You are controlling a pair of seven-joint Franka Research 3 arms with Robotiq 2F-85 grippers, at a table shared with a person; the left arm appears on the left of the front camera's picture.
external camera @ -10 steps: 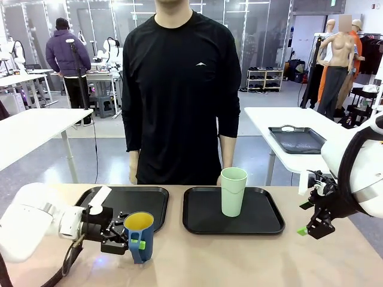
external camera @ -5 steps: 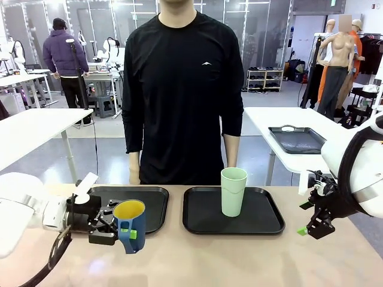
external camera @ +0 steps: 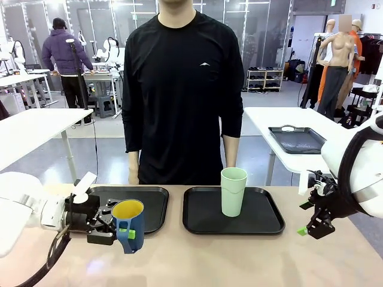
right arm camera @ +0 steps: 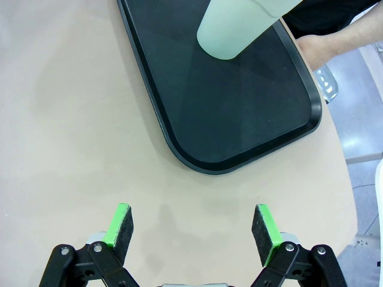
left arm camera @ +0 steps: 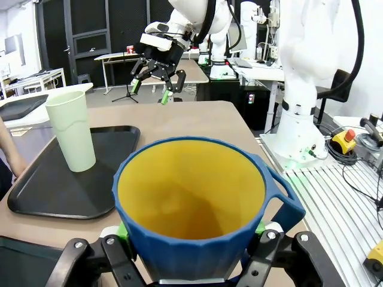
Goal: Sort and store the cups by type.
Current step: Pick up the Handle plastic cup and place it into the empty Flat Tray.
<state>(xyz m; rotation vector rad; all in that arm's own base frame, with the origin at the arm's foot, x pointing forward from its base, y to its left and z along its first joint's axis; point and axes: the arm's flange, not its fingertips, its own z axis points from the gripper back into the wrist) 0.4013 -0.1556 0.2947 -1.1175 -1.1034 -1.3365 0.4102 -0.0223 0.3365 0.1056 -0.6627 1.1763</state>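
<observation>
The dark blue mug (external camera: 129,225), yellow inside, hangs a little above the table by the front right corner of the left black tray (external camera: 152,200). My left gripper (external camera: 121,232) is shut on it. In the left wrist view the mug (left arm camera: 191,203) sits between the fingers of my left gripper (left arm camera: 190,230). The pale green tumbler (external camera: 233,191) stands upright on the right black tray (external camera: 266,224); it also shows as a tumbler (left arm camera: 71,129) in the left wrist view and a tumbler (right arm camera: 242,27) in the right wrist view. My right gripper (external camera: 313,227) hovers open at the right, with my right gripper (right arm camera: 194,224) over bare table.
A person stands at the far edge, hands hanging by the table behind the trays. The right tray (right arm camera: 239,119) lies just beyond my right gripper's fingers. Bare tabletop runs along the front (external camera: 227,263). My right gripper (left arm camera: 157,81) shows far off in the left wrist view.
My left gripper has drawn back to the left and risen slightly with the blue mug in it. The right arm and the tumbler have not moved.
</observation>
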